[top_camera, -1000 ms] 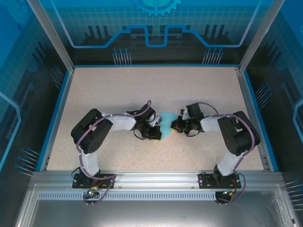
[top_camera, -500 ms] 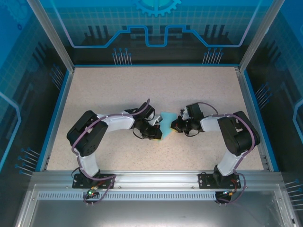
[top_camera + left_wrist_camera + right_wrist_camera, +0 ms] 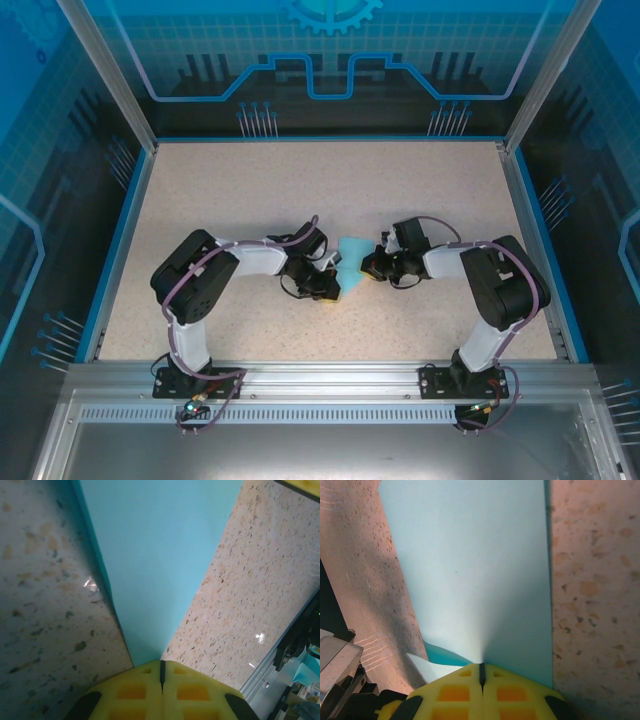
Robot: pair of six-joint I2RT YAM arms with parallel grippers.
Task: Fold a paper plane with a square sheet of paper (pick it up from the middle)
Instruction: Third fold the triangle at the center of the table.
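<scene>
While both arms lean in toward the middle of the table (image 3: pixel 250 190), the light-blue paper (image 3: pixel 352 250) sits right between them, folded so it narrows toward the near end. The left gripper (image 3: pixel 333 288) is pinched tight on that near tip. On its wrist cam the yellow pads (image 3: pixel 135 692) meet with the paper's point tucked into the seam. The right gripper (image 3: pixel 371 268) is clamped on the paper's right side the same way, pads (image 3: pixel 512 692) pressed together. Can't really tell if the sheet lies fully flat.
</scene>
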